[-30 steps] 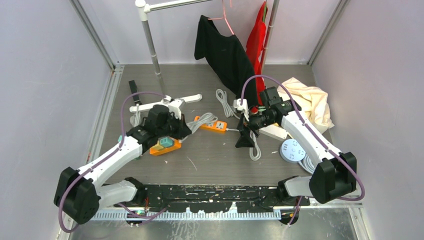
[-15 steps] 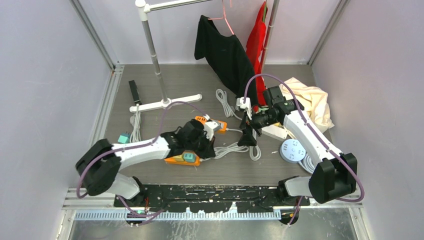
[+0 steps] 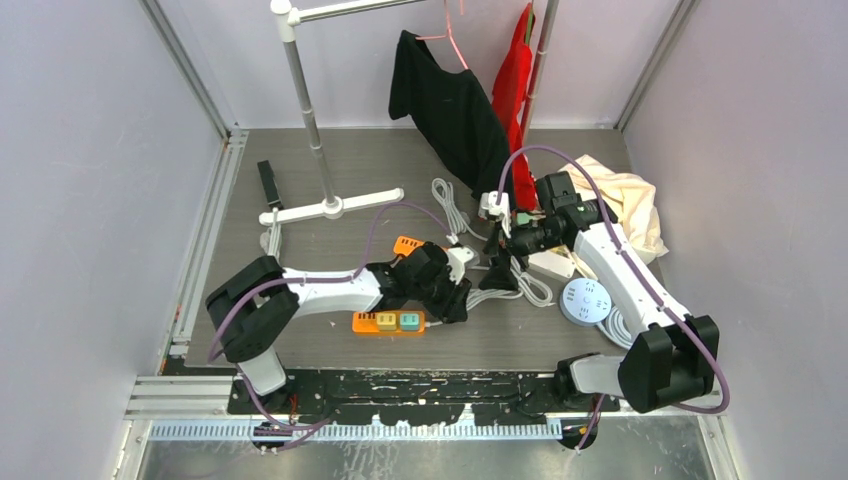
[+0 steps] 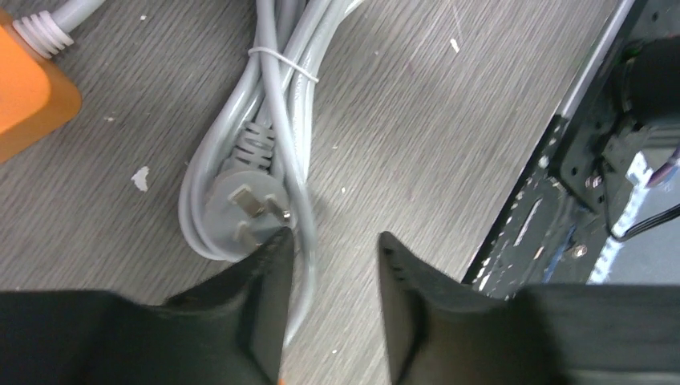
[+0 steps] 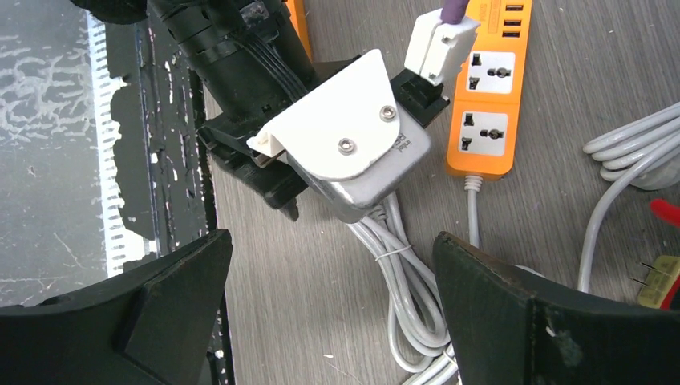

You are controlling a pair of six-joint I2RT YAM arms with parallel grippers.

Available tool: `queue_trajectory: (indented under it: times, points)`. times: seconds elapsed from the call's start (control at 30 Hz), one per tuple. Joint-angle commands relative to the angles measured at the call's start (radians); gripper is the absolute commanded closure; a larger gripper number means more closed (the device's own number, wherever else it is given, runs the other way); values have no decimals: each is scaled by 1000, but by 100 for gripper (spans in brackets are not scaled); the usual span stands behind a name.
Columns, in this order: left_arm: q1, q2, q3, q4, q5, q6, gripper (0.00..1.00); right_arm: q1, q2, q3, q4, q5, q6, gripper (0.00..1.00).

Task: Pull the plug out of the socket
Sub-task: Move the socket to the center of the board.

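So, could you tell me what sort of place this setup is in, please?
Probably a robotics lab test cell: pale lilac panel walls on aluminium framing, two black-and-white robot arms bolted to a black base rail, and a staged orange plastic power strip.

The orange socket strip [image 4: 28,96] is cut off by the left wrist view's left edge.
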Motion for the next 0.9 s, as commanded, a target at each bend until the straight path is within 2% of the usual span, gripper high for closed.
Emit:
queue_trajectory:
  times: [0.0,0.1,0.27,0.43,0.53,0.6,0.67,0.73,0.77,0.87]
  points:
    - [-13,-42,40,72,-47,1,49,-16,-45,40,-23,-60,-45,0]
    - [-13,-107,30,48,-73,24,40,-24,-56,39,-37,-77,-66,0]
    - [-12,-259,-18,-1,-98,103,39,-37,-68,36,-81,-125,-129,0]
    - [-12,-475,-144,-35,-178,215,38,-46,-84,8,-92,-187,-181,0]
    - [-12,-605,-231,-46,-248,275,30,-47,-89,-37,-93,-248,-240,0]
    - [-11,-691,-300,-43,-321,304,20,-47,-88,-70,-129,-294,-354,0]
    - [-10,-790,-365,-19,-380,330,8,-40,-84,-96,-131,-324,-397,0]
    - [-8,-879,-433,23,-429,346,0,-12,-77,-107,-71,-310,-365,0]
    - [-8,-919,-469,52,-452,353,1,14,-76,-115,-17,-289,-322,0]
    - [-7,-1028,-526,56,-537,353,1,139,-101,-187,310,-140,-42,0]
